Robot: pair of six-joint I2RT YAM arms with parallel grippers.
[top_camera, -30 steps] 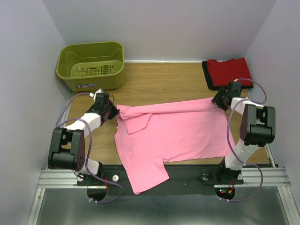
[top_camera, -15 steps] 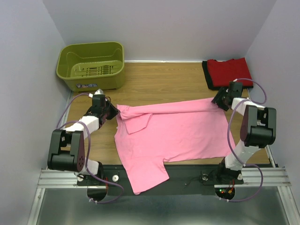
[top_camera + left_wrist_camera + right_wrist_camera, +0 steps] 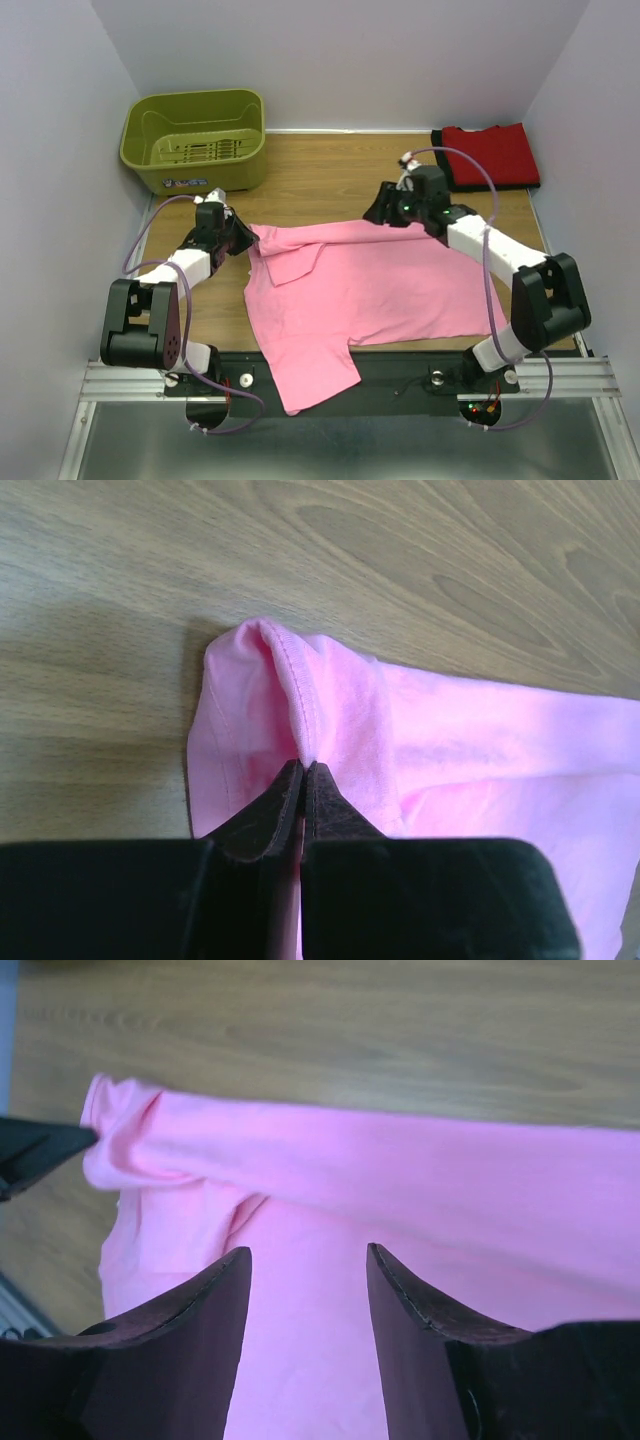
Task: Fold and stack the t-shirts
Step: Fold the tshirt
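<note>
A bright pink t-shirt [image 3: 380, 285] lies spread across the table, its far edge folded over into a long roll. My left gripper [image 3: 243, 240] sits at the shirt's far left corner. In the left wrist view it [image 3: 303, 772] is shut on the hem of the pink cloth [image 3: 450, 750]. My right gripper [image 3: 382, 213] hovers over the middle of the rolled far edge. In the right wrist view it [image 3: 308, 1253] is open above the pink cloth [image 3: 400, 1170], gripping nothing. A folded red t-shirt [image 3: 495, 152] lies at the back right, with a black edge [image 3: 510, 186] showing under it.
An olive-green basket [image 3: 195, 98] stands at the back left. Bare wooden table [image 3: 320, 180] runs between the basket and the red shirt. The pink shirt's near left part hangs over the black base strip [image 3: 420, 365]. Walls close in on three sides.
My right arm has swung left from the shirt's far right corner to the middle of its rolled far edge. The left gripper has stayed at the left corner.
</note>
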